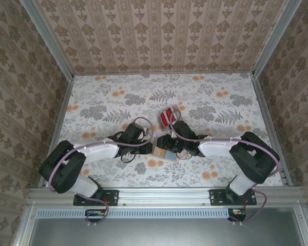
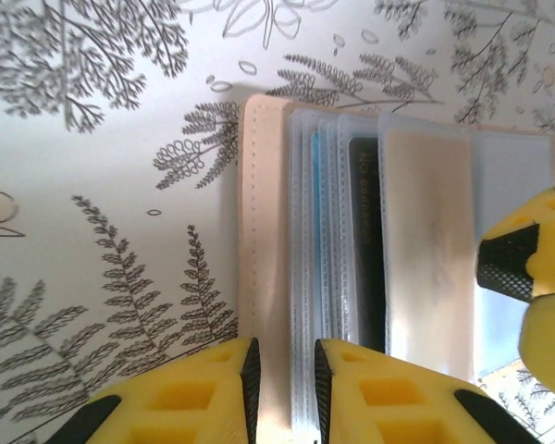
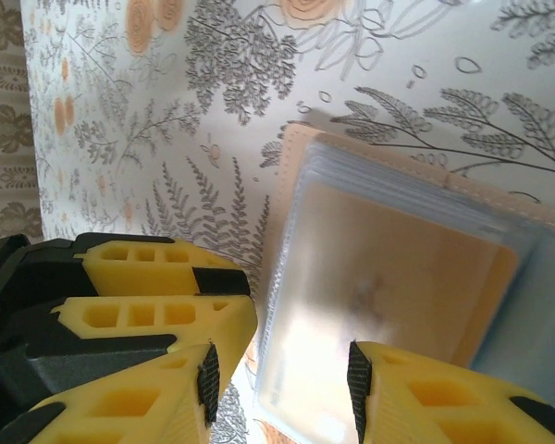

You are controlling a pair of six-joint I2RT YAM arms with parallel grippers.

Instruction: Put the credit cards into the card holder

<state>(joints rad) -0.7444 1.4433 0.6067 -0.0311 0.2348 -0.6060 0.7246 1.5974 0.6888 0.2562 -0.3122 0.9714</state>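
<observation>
The tan card holder lies open on the flowered table between my two grippers. Its cover and clear sleeves face up. My left gripper stands over its left edge, slightly parted, with the cover and sleeve edges showing flat in the gap; nothing is pinched. My right gripper is open around the corner of a lifted clear sleeve, its left pad apart from the sleeve's edge. The red credit cards lie in a small pile just beyond the right wrist.
Patterned walls and a metal frame enclose the table. Both arms reach in from the near rail, their cables looping above the wrists. The left gripper's yellow fingers crowd the right wrist view.
</observation>
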